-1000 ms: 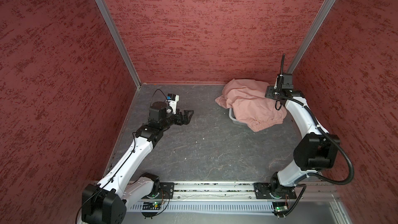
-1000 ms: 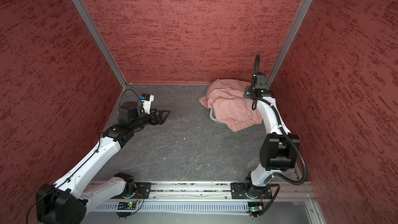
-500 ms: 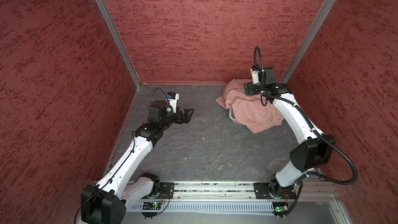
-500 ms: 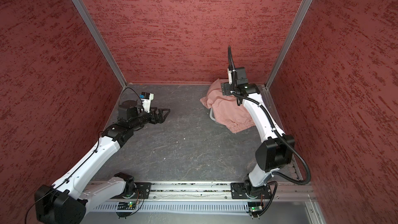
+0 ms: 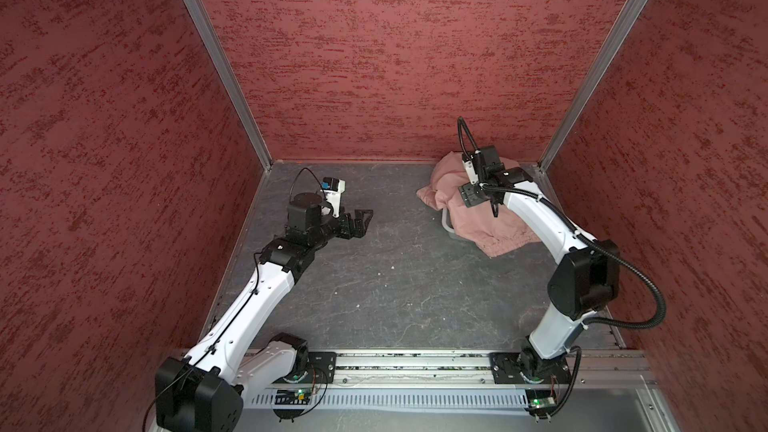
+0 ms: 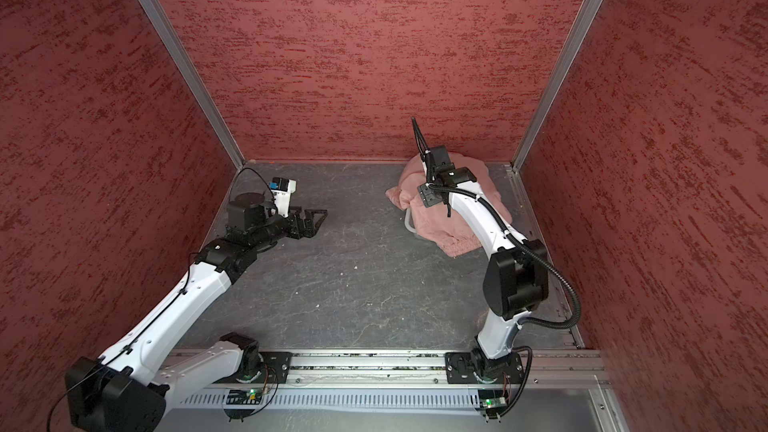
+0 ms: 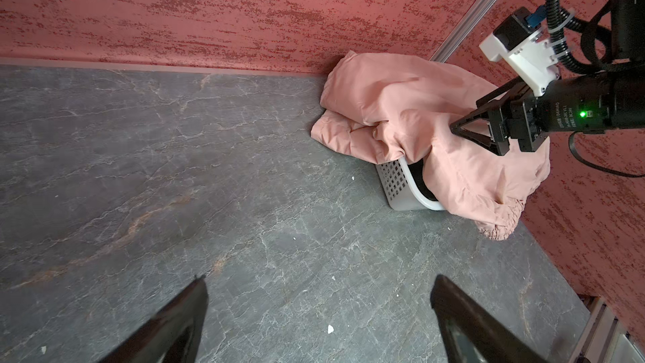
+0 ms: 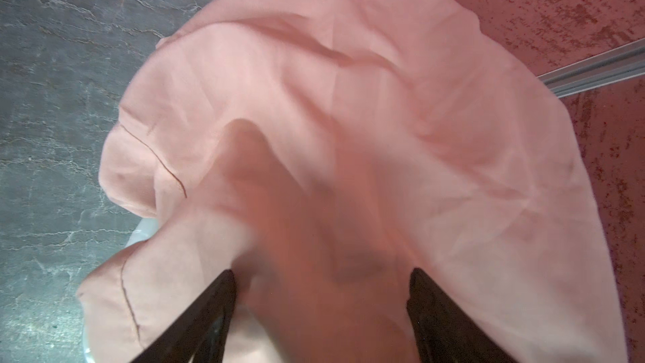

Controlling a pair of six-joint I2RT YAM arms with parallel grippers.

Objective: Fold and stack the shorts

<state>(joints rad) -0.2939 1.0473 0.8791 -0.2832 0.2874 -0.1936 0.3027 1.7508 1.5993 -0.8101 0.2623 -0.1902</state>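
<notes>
The dusty pink shorts (image 5: 478,226) (image 6: 440,228) lie crumpled over a white basket at the back right, their gathered waistband (image 7: 499,221) hanging down to the floor. My right gripper (image 5: 471,196) (image 6: 430,196) (image 7: 466,134) is down on top of them. Its jaws stand open with a ridge of pink fabric (image 8: 349,99) between them. My left gripper (image 5: 363,218) (image 6: 318,218) (image 7: 317,281) hovers open and empty over bare floor at the left. A dark patch (image 7: 419,176) shows inside the basket; I cannot tell whether it is the black shorts.
The white perforated basket (image 7: 398,183) (image 5: 446,222) (image 8: 143,235) stands in the back right corner, mostly covered by the cloth. Red walls close in on three sides. The grey floor (image 5: 395,276) stretches between the arms. A metal rail (image 5: 415,367) runs along the front.
My right gripper has swung from the right wall leftward across the pink shorts and come down onto them. The left arm has stayed still.
</notes>
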